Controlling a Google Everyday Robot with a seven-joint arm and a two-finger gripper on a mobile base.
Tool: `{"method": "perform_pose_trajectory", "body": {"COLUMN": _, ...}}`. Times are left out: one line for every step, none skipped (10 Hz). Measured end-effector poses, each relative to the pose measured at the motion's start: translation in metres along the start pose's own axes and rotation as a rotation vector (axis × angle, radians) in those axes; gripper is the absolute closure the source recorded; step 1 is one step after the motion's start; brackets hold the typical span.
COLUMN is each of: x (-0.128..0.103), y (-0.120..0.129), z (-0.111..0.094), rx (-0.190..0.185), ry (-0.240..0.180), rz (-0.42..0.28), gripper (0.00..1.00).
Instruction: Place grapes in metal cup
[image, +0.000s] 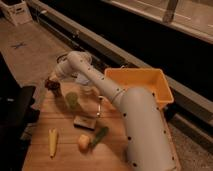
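Note:
The grapes (50, 83) are a dark purple-brown cluster at the tip of my gripper (52, 84), at the far left corner of the wooden table (60, 155). The gripper is shut on them, just above the small dark metal cup (56, 93). The grapes appear to touch the cup's rim. My white arm (100, 85) reaches over the table from the lower right. The translucent green cup (72, 100) stands just right of the metal cup.
A yellow-orange bin (142, 80) sits at the back right. A white bottle (89, 90), a small block (84, 121), a green vegetable (100, 135), a round orange-yellow fruit (83, 143) and a yellow piece (52, 141) lie on the table. A black chair (15, 112) stands at the left.

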Motion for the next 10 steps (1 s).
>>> {"method": "perform_pose_trajectory", "body": {"x": 0.0, "y": 0.005, "z": 0.004, "rx": -0.021, "ry": -0.002, "rz": 0.013, "gripper": 1.0}}
{"method": "perform_pose_trajectory", "body": {"x": 0.003, "y": 0.008, "z": 0.008, "rx": -0.034, "ry": -0.004, "rz": 0.031, "gripper": 1.0}}
{"method": "perform_pose_trajectory", "body": {"x": 0.007, "y": 0.011, "z": 0.009, "rx": -0.043, "ry": -0.004, "rz": 0.049, "gripper": 0.98}}
{"method": "perform_pose_trajectory", "body": {"x": 0.012, "y": 0.013, "z": 0.01, "rx": -0.054, "ry": -0.004, "rz": 0.071, "gripper": 0.89}}
{"method": "perform_pose_trajectory", "body": {"x": 0.015, "y": 0.014, "z": 0.012, "rx": -0.061, "ry": -0.003, "rz": 0.085, "gripper": 0.79}}
{"method": "perform_pose_trajectory", "body": {"x": 0.017, "y": 0.015, "z": 0.013, "rx": -0.067, "ry": 0.0, "rz": 0.095, "gripper": 0.71}}
{"method": "perform_pose_trajectory", "body": {"x": 0.021, "y": 0.016, "z": 0.013, "rx": -0.07, "ry": 0.004, "rz": 0.106, "gripper": 0.61}}
{"method": "perform_pose_trajectory", "body": {"x": 0.024, "y": 0.015, "z": 0.012, "rx": -0.07, "ry": 0.013, "rz": 0.115, "gripper": 0.48}}
{"method": "perform_pose_trajectory", "body": {"x": 0.025, "y": 0.015, "z": 0.011, "rx": -0.069, "ry": 0.018, "rz": 0.117, "gripper": 0.4}}
{"method": "perform_pose_trajectory", "body": {"x": 0.026, "y": 0.013, "z": 0.009, "rx": -0.066, "ry": 0.027, "rz": 0.118, "gripper": 0.28}}
